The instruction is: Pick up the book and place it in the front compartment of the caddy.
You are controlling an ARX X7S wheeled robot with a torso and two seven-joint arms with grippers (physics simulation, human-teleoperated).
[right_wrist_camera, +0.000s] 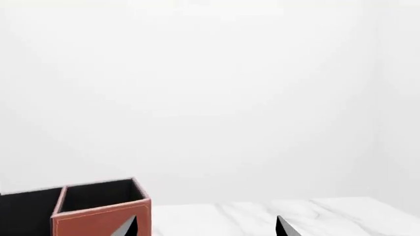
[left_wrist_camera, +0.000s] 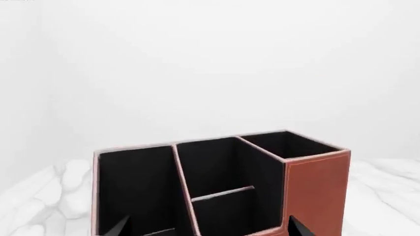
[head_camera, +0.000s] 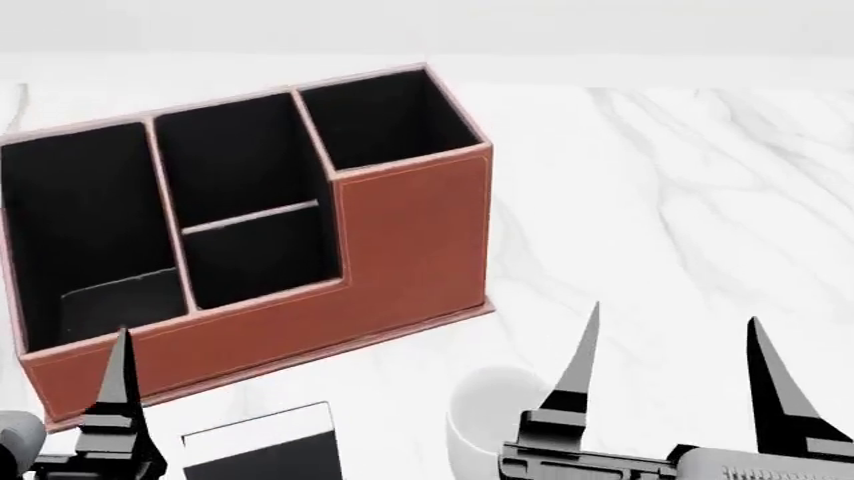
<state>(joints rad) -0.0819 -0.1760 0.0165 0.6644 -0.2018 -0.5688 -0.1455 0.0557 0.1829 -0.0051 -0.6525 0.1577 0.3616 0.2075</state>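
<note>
The red-brown caddy [head_camera: 407,225] with a black interior stands on the marble table, its taller corner at the right; it also shows in the left wrist view [left_wrist_camera: 318,191] and the right wrist view [right_wrist_camera: 98,221]. The black book [head_camera: 260,452] with a white page edge sits in front of the caddy at the bottom edge of the head view, partly cut off. My left gripper [left_wrist_camera: 208,230] is open and empty, facing the caddy's cells; one of its fingers [head_camera: 120,385] shows left of the book. My right gripper [head_camera: 674,370] is open and empty, right of the book.
A white mug [head_camera: 487,420] stands between the book and my right gripper, close to the gripper's left finger. The white marble table [head_camera: 667,180] stretches to the right of the caddy. A plain white wall lies behind.
</note>
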